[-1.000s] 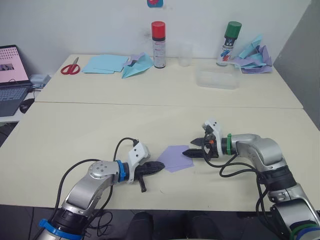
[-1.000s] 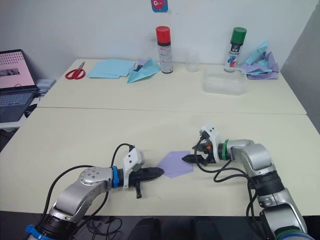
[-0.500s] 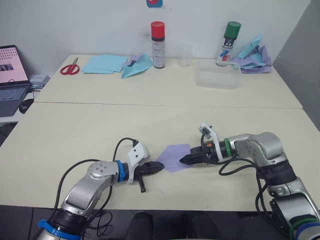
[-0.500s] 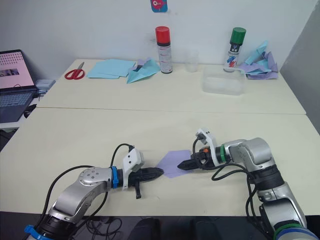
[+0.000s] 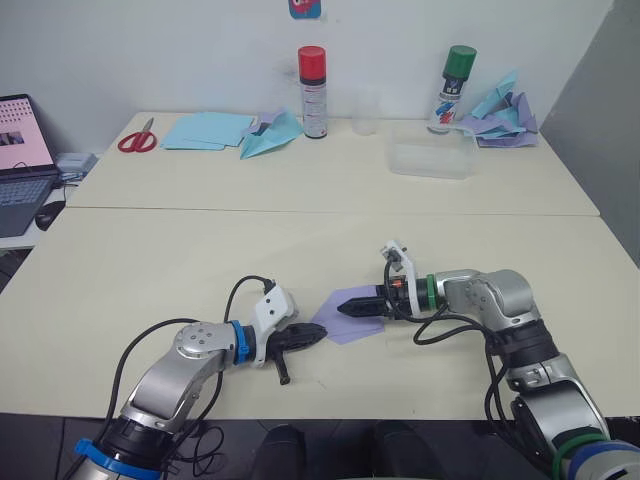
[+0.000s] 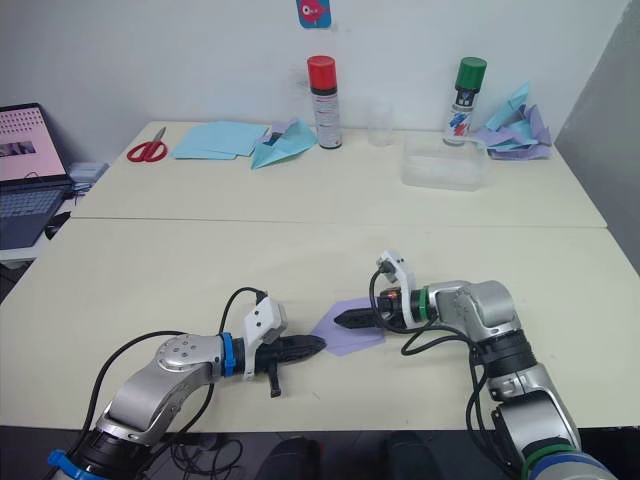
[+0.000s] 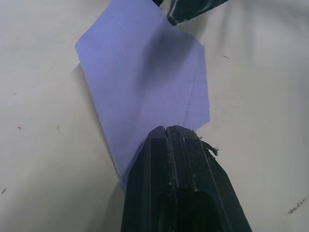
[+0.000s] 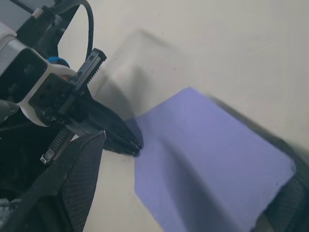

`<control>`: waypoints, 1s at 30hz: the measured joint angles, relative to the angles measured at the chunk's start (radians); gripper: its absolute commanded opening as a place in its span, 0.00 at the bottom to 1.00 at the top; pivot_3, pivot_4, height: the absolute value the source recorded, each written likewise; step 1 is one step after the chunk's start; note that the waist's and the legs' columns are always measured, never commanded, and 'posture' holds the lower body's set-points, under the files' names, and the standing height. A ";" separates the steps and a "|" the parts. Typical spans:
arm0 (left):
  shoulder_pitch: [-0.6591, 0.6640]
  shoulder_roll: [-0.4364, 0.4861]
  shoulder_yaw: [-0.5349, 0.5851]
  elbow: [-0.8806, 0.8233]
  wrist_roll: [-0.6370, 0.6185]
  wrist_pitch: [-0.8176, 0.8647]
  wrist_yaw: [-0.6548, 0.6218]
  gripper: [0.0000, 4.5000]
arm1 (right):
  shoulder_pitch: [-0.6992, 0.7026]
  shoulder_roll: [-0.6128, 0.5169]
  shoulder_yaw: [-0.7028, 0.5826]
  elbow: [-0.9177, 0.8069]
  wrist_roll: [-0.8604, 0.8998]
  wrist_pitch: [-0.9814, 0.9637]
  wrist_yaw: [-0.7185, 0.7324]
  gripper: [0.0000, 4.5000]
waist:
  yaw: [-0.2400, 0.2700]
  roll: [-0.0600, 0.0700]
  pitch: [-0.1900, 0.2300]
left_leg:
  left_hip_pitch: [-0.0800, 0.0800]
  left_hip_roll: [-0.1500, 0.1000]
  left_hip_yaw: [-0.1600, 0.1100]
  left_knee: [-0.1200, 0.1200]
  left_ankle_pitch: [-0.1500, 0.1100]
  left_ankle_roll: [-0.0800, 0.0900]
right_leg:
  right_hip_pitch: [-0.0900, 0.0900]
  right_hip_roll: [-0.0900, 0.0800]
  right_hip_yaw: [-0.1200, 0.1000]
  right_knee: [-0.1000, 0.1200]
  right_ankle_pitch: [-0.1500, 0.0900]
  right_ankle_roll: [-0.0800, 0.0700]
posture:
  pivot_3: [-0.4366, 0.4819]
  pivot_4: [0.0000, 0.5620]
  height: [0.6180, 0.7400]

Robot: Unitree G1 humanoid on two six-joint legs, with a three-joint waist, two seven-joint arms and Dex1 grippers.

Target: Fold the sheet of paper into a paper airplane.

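The left fingers (image 7: 171,133) are pressed together with no gap, their tips resting on the near corner of the sheet of paper (image 5: 345,315); whether they pinch its edge or only press on it cannot be told. The right fingers (image 5: 347,307) reach in from 3 o'clock and lie one over the sheet and one under it. In the right wrist view they stand spread apart, one at each side of the lavender sheet, with nothing clamped between them. So the sheet lies between the two grippers, the left at its 8 o'clock corner, the right across its 3 o'clock side.

The sheet sits partly raised on the near half of the counter (image 5: 150,270), partly folded into an uneven many-sided shape with a faint crease.

Towards 12 o'clock, on the far half of the counter:
- a red-capped spray can (image 5: 313,78)
- a green-capped spray can (image 5: 457,88)
- a clear plastic tray (image 5: 433,160)
- scissors (image 5: 134,138) beside light blue paper sheets (image 5: 205,130)
- a teal-blue paper plane (image 5: 270,139)
- a heap of folded papers (image 5: 503,105) at the far right

At 10 o'clock stands an open laptop (image 5: 22,150).
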 measured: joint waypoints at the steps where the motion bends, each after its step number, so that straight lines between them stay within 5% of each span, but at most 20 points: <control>1: 0.000 0.001 -0.001 0.000 0.000 0.000 -0.001 0.00 | -0.001 0.002 0.001 0.011 -0.009 -0.019 -0.002 0.86 | 0.000 0.000 0.000 | 0.000 0.000 0.000 0.000 0.000 0.000 | 0.000 0.000 0.000 0.000 0.000 0.000 | 0.48 0.27 1.00; 11: 0.009 0.009 -0.006 -0.003 0.000 -0.014 -0.003 0.00 | 0.000 -0.032 0.040 0.027 -0.057 -0.087 0.015 0.03 | 0.001 0.000 0.000 | -0.002 0.000 0.000 -0.001 0.000 0.000 | -0.001 0.000 0.000 -0.001 0.000 0.000 | 0.48 0.27 1.00; 30: 0.016 0.020 -0.006 -0.006 0.001 -0.018 -0.009 0.00 | 0.119 -0.124 0.165 -0.108 -0.239 -0.692 0.240 0.01 | -0.001 0.000 0.000 | -0.001 0.000 0.000 -0.001 0.000 0.000 | -0.001 0.000 0.000 -0.001 -0.001 -0.001 | 0.48 0.27 1.00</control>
